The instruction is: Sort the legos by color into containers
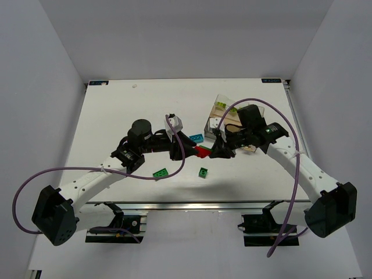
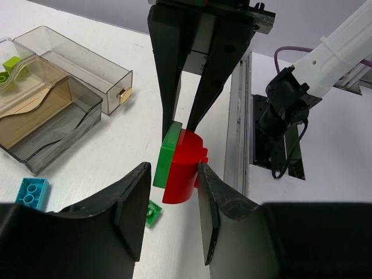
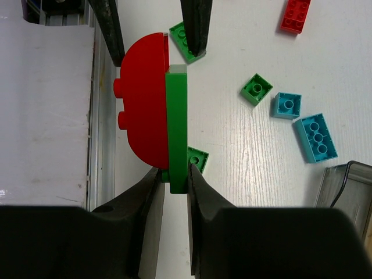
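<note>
Both arms meet mid-table over one stuck-together pair. The right gripper [image 3: 171, 180] is pinching the bottom edge of the green plate [image 3: 177, 116], and the red half-round brick [image 3: 142, 99] is studded onto its face. I think the pair is held well above the surface. The left gripper [image 2: 172, 192] has its jaws either side of the whole sandwich, one by the green side and one by the red's stud side. I can't tell whether they're actually pressing on it.

My read is that this is the pull-apart before sorting. To do it well, I'd want the left to bite the red only. Squeezing across both pieces just presses them tighter together. After that, peel from one end rather than yank, keep the right's pinch firm, and work low so nothing pings off.

The room is a plain white-walled booth [image 1: 174, 35]. There's a white table [image 1: 116, 116] with an aluminium rail [image 2: 238, 116] on the near edge. The clear containers [image 2: 75, 110] sit clustered toward the back right, and one has a lime brick [image 2: 11, 64] in it. Loose on the table are:
- a cyan 2x4 [image 3: 315, 138]
- a cyan 2x2 [image 3: 287, 105]
- a green 2x2 [image 3: 256, 89]
- a red brick [image 3: 295, 14]
</note>
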`<state>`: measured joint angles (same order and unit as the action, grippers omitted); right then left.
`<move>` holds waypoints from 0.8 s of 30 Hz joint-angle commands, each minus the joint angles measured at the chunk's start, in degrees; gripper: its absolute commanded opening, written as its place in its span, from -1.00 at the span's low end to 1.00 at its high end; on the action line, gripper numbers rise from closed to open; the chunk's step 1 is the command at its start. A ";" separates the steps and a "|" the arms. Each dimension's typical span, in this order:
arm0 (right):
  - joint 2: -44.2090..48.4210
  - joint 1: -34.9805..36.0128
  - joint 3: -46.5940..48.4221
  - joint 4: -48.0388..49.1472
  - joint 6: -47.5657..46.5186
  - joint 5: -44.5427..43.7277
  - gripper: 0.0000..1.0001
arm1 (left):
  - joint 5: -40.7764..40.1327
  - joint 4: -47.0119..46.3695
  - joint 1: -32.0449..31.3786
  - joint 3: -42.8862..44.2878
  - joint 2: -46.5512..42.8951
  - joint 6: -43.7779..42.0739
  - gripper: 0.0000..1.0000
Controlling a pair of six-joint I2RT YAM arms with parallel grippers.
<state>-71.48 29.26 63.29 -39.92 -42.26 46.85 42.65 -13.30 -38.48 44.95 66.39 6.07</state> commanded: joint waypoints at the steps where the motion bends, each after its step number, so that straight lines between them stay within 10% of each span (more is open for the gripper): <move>1: -0.15 0.36 2.19 1.95 0.60 0.70 -1.00 | 2.25 -1.02 -0.28 1.37 0.23 0.87 -0.06; 13: -0.59 0.36 2.54 2.57 2.01 1.31 -1.00 | 2.52 -0.85 -0.28 1.37 0.67 1.41 0.12; 24: -0.94 0.36 2.81 2.74 2.27 1.49 -1.00 | 4.01 -2.25 -0.28 1.63 2.25 2.63 -0.63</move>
<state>-72.51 29.21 63.48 -38.59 -40.51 45.93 45.98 -14.31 -38.87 44.97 67.90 8.29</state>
